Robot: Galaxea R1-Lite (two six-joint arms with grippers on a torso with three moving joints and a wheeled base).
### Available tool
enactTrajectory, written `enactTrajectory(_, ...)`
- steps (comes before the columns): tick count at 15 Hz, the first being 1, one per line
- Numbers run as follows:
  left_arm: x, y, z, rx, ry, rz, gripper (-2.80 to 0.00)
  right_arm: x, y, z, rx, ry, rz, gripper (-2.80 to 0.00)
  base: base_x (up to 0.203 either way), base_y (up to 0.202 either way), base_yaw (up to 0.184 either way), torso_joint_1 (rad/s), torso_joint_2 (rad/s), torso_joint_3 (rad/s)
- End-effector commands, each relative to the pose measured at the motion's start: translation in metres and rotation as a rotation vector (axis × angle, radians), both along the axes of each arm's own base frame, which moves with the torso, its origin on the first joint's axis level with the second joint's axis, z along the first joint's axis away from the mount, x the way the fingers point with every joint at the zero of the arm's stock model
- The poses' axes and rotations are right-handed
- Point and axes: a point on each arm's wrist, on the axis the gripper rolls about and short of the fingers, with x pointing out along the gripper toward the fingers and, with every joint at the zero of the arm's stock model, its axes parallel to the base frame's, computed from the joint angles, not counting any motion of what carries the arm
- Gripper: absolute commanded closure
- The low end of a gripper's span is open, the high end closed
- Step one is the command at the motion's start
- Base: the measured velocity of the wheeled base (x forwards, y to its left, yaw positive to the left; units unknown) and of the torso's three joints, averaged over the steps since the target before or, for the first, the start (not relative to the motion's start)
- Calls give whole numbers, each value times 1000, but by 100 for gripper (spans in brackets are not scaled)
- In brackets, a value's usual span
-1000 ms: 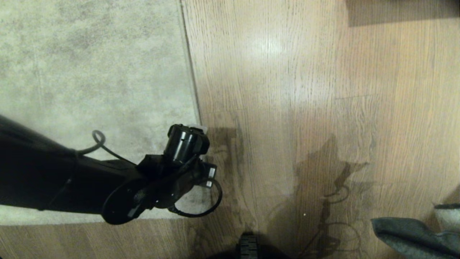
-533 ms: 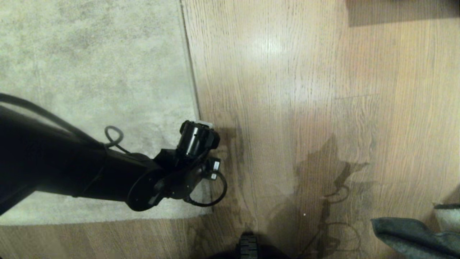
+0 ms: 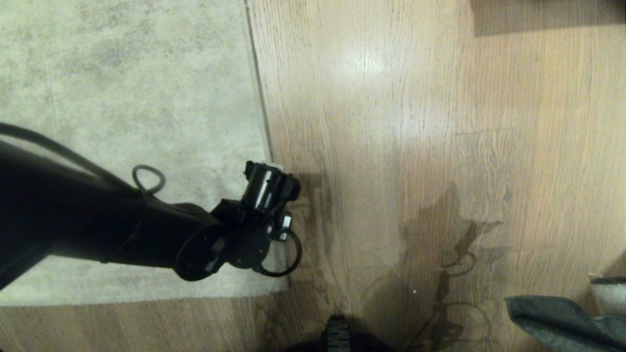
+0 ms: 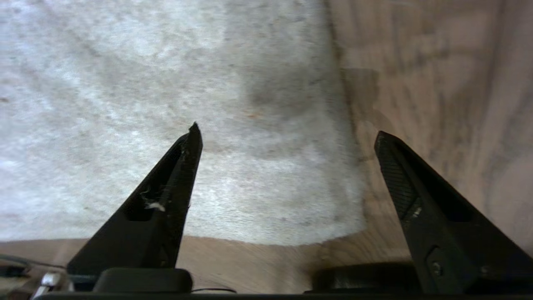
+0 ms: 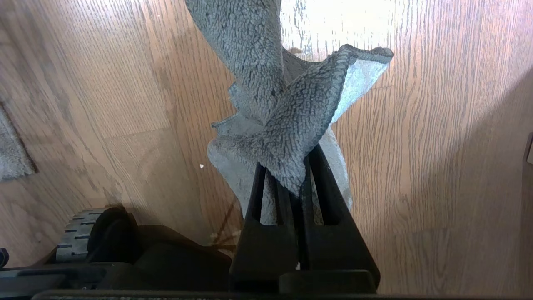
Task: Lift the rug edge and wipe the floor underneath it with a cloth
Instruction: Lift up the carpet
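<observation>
A: Where is the left gripper (image 4: 287, 137)?
B: Above the rug's near corner, fingers spread wide and empty, one over the pile, one over the floor (image 3: 415, 98). The rug edge (image 3: 259, 98) lies flat on the planks.
A: And the cloth (image 5: 287, 125)?
B: Pinched in the right gripper (image 5: 297, 183), hanging above the floor. No writing is readable anywhere.
</observation>
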Motion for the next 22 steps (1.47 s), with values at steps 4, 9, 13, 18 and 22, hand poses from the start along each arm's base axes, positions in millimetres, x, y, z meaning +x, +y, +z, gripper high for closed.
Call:
enactTrajectory(4, 5, -2, -8, 40, -6, 46, -280, 0, 0, 0, 1, 1, 0, 0, 0, 0, 0, 0, 0, 0)
enactTrajectory(9, 11, -6, -10, 54, -2, 56, -280, 0, 0, 0, 1, 0, 0, 0, 0, 0, 0, 0, 0, 0)
enactTrajectory(13, 15, -7, -16, 83, -7, 89, -280, 0, 0, 0, 1, 0, 0, 0, 0, 0, 0, 0, 0, 0)
enactTrajectory(18, 21, -8, -22, 112, -15, 117, -280, 0, 0, 0, 1, 0, 0, 0, 0, 0, 0, 0, 0, 0)
enactTrajectory(22, 26, -13, -23, 114, -31, 133, -280, 0, 0, 0, 1, 0, 0, 0, 0, 0, 0, 0, 0, 0)
